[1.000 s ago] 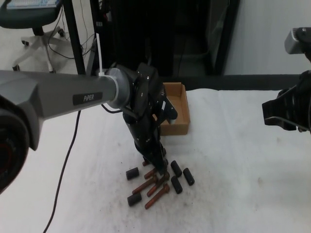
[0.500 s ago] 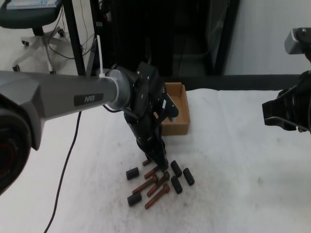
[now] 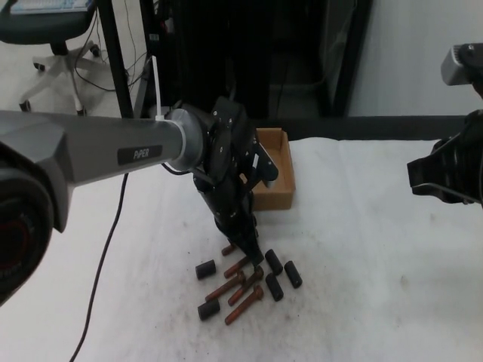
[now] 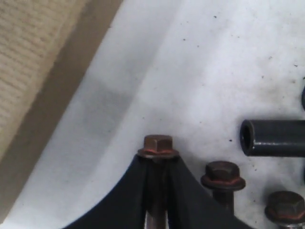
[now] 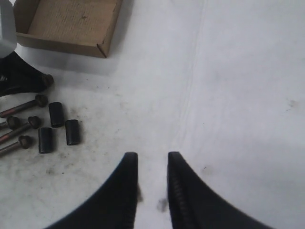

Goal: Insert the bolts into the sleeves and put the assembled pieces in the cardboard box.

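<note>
"Where is the left gripper (image 3: 255,256) sitting?"

"It is hanging over the pile of parts, toward the cardboard box. Its fingers are clamping a rusty bolt (image 4: 158,144) just under the hex head (the shank is running back between the two dark pads). I cannot tell whether the bolt is touching the tabletop."

"And the rest of the parts?"

"The loose bolts (image 3: 243,305) are lying flat among the black sleeves (image 3: 274,286). One sleeve (image 4: 274,137) is lying on its side near the clamped bolt, with its open end facing the bolt."

"The cardboard box (image 3: 275,197)?"

"It is sitting open side up toward the far edge, just beyond the pile."

"The right gripper (image 5: 151,160)?"

"It is hovering over bare tabletop, well apart from the pile on the right side. Its fingers are standing a little apart."
</note>
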### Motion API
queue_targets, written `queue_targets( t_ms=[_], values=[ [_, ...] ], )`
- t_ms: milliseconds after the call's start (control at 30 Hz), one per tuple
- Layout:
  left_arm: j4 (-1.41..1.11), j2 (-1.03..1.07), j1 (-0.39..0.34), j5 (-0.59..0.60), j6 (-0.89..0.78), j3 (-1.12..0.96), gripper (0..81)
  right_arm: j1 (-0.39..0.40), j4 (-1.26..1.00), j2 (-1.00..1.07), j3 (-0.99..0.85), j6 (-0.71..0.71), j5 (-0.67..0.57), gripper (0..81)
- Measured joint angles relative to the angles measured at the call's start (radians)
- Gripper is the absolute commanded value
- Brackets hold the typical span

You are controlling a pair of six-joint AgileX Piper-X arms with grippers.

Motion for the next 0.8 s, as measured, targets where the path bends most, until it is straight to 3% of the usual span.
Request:
queue_targets(
  t_ms=[400, 533, 700, 800],
  values=[
    [0.027, -0.145, 0.045, -0.029, -0.231, -0.011, 0.0, -0.048, 0.000, 0.000, 0.000, 0.000, -0.014, 11.1],
    [0.005, -0.445, 0.106, -0.027, -0.324, 0.035, 0.0, -0.021, -0.027, 0.010, 0.000, 0.000, -0.176, 11.1],
    [-0.027, -0.652, 0.140, 0.022, -0.413, 0.207, 0.0, 0.053, -0.088, 0.071, 0.000, -0.001, -0.209, 11.1],
    [-0.091, -0.907, 0.141, 0.098, -0.439, 0.402, 0.0, 0.108, -0.122, 0.133, 0.000, -0.001, -0.210, 11.1]
  ],
)
